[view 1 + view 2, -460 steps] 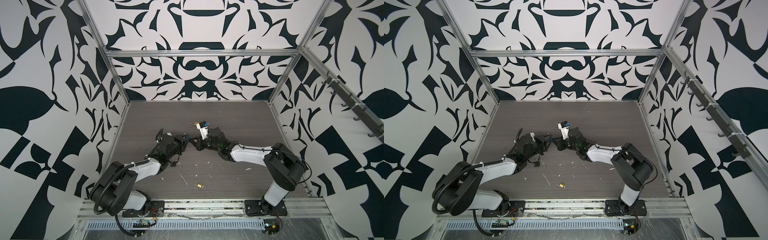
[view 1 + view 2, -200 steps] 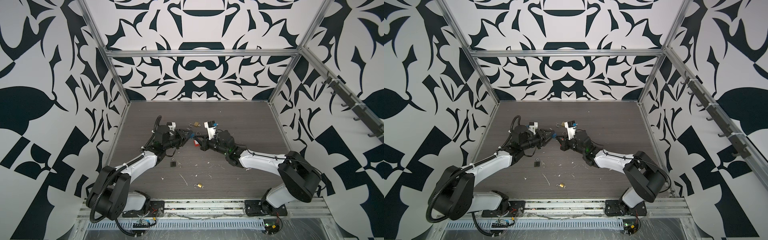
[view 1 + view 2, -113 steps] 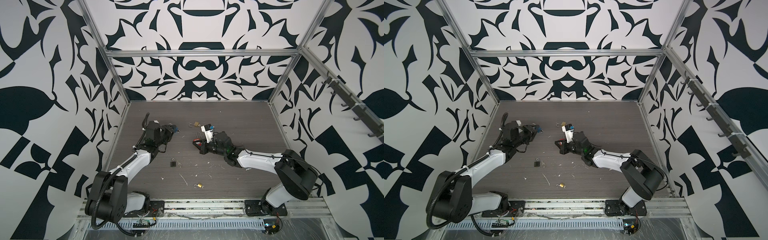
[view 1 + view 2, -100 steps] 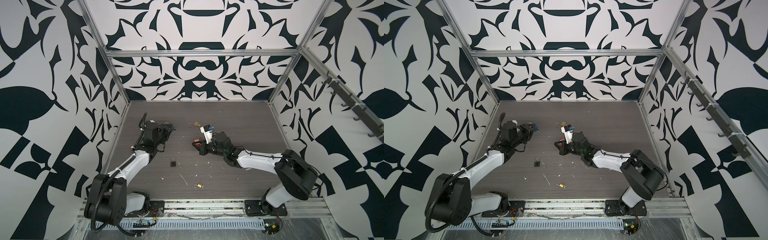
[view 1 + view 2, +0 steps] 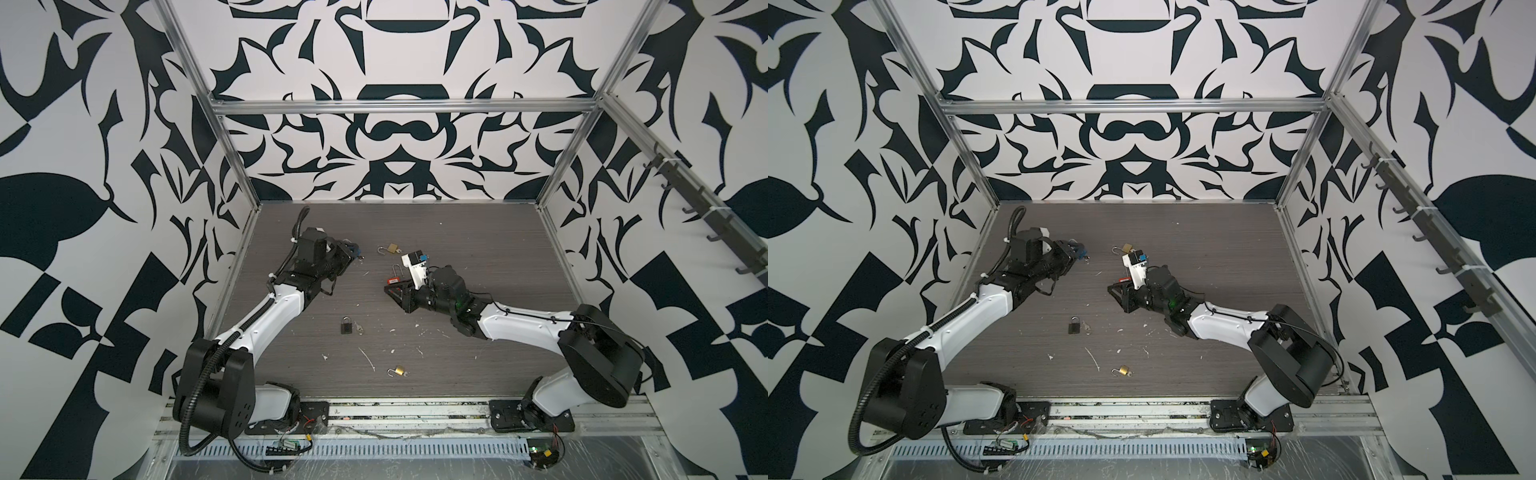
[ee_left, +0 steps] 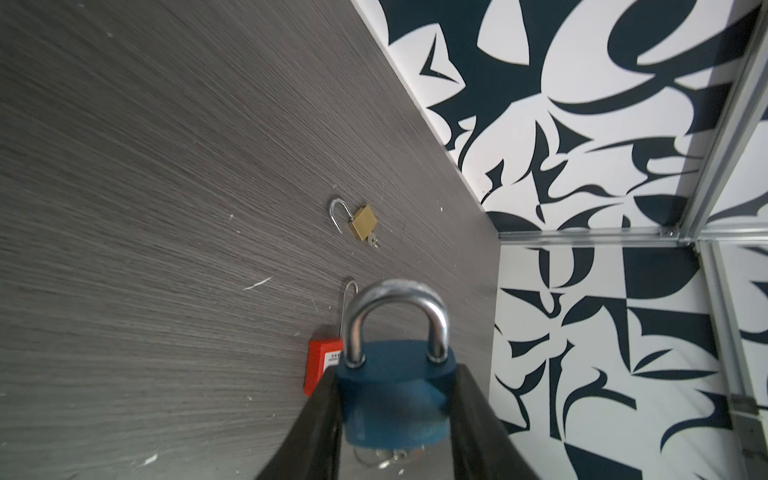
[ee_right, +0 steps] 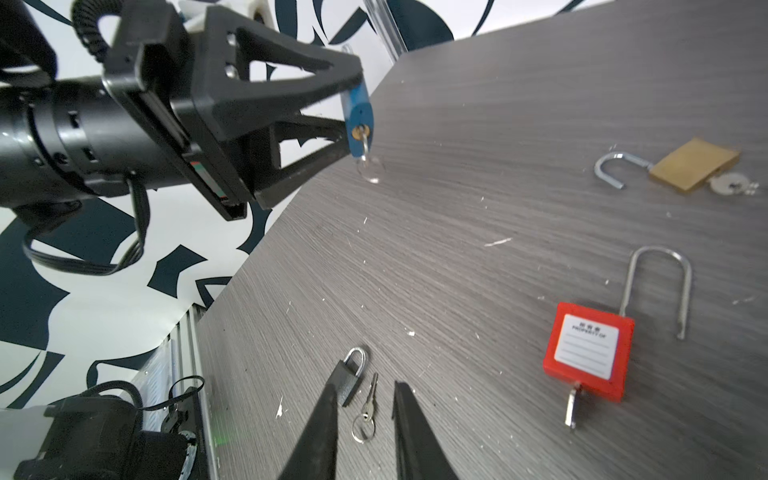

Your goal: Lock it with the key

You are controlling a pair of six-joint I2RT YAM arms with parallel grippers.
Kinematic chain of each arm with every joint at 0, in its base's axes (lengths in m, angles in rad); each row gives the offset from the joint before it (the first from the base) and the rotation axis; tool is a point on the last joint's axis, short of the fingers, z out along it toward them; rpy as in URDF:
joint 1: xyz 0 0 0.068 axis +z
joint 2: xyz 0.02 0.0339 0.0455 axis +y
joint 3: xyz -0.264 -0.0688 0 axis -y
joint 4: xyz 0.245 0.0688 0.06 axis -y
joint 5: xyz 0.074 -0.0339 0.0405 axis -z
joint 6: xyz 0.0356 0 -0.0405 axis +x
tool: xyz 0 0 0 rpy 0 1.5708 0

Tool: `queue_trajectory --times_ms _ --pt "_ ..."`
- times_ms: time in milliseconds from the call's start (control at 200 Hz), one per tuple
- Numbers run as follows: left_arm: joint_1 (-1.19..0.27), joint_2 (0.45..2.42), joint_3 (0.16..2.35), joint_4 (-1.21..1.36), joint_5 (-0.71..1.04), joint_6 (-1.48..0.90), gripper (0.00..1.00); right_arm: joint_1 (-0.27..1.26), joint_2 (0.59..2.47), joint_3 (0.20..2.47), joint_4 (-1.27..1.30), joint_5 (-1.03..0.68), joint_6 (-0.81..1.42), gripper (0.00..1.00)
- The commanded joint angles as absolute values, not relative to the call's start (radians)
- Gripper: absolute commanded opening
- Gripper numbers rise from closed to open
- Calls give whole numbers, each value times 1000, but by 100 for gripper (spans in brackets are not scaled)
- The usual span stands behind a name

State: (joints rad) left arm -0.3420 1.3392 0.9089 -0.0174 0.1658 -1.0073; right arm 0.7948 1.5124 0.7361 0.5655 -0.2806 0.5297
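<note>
Blue steel-shackled padlock: clamped in left fingers, above bench, silver key seated in keyhole. Right fingers: slightly parted, empty. Hazard: turning torque may twist padlock from grip.

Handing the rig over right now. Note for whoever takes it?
Left claw: shut on the blue padlock, held up; shackle seated, key in its keyhole.
Right claw: open, empty, next to the red padlock.
Table: red padlock, shackle open; black padlock shut, loose keys beside it; far brass padlock and near brass padlock, shackles open.
Done: blue and black look shut; can't tell if the blue one's key was turned.
Left: likely red and both brass.
</note>
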Motion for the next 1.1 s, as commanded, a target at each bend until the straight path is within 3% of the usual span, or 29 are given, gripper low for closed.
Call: queue_trajectory --times_ms 0,425,1095 --pt "-389 1332 999 -201 136 -821 0 799 1484 782 612 -242 506 26" --pt "-528 1325 1094 -314 -23 -588 0 798 1497 842 605 -264 553 23" --pt "-545 1292 1066 -283 97 -508 0 771 1569 895 588 -348 559 25"
